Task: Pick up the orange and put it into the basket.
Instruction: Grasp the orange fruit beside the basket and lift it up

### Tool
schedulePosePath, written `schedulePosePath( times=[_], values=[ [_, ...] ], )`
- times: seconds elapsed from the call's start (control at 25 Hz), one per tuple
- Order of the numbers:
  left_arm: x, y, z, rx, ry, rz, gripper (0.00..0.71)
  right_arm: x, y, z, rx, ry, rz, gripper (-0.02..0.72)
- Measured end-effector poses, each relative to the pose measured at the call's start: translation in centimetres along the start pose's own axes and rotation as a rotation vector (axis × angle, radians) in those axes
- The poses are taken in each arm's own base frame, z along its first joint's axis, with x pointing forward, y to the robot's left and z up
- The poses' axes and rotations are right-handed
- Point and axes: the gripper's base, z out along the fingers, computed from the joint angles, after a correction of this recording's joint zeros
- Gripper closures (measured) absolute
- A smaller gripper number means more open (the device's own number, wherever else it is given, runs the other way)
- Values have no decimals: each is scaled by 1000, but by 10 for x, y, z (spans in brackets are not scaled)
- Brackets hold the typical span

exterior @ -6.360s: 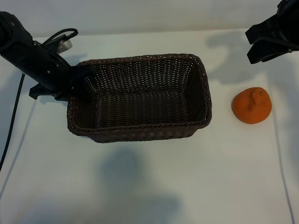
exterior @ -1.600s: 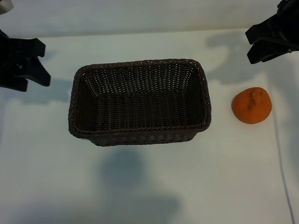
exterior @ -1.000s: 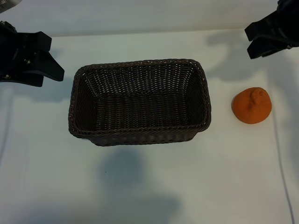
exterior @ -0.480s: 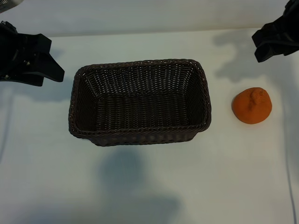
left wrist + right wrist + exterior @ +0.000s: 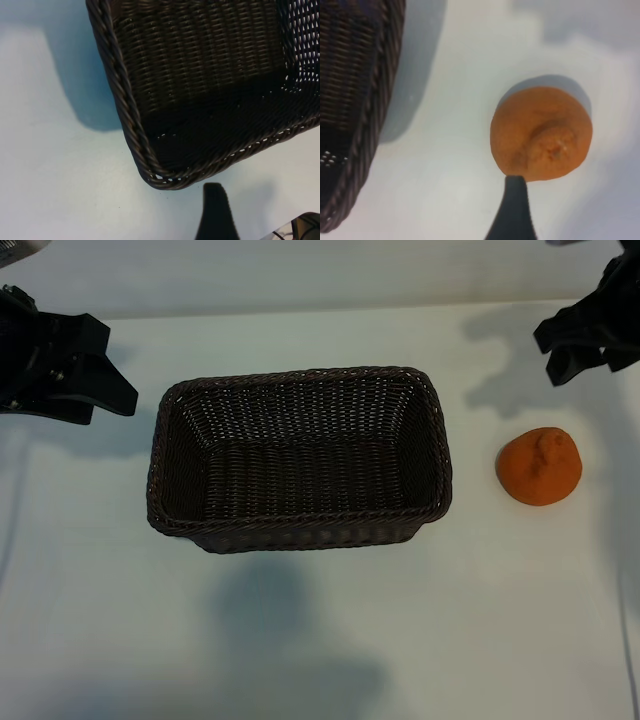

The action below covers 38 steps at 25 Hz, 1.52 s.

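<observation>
The orange (image 5: 540, 466) sits on the white table to the right of the dark brown wicker basket (image 5: 300, 530), which holds nothing. My right gripper (image 5: 552, 355) hangs open above the table, behind the orange and apart from it. In the right wrist view the orange (image 5: 542, 132) lies just beyond one dark finger (image 5: 514, 210), with the basket's wall (image 5: 355, 100) off to the side. My left gripper (image 5: 115, 368) stands open and holds nothing, left of the basket. The left wrist view shows one finger (image 5: 215, 212) near a basket corner (image 5: 165, 177).
White table (image 5: 300, 640) spreads in front of the basket, with arm shadows on it. A pale wall runs along the back edge (image 5: 300, 280).
The right gripper has shifted right and a little nearer the orange, its jaws spreading wider. Earlier the left gripper drew back from the basket's left rim; it has since stayed still.
</observation>
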Motion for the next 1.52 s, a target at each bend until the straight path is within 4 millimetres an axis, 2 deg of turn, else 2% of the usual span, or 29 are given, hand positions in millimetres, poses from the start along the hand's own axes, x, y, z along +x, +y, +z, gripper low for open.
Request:
schedulePosePath(
  times=[0.28,0.48,0.96,1.12,1.28,1.52],
  values=[
    [0,0,0,0,0,0,186,-4,-7,47,1,91,10,124],
    [0,0,0,0,0,0,186,-4,-12,70,25,136,-4,124],
    [0,0,0,0,-1,1,186,-6,-14,80,34,129,-7,124],
    [0,0,0,0,-2,1,186,-3,-16,99,28,183,-3,124],
    [0,0,0,-1,-2,1,186,13,-17,120,19,263,5,124],
    [0,0,0,-2,-3,1,186,17,-16,124,7,267,18,129]
  ],
)
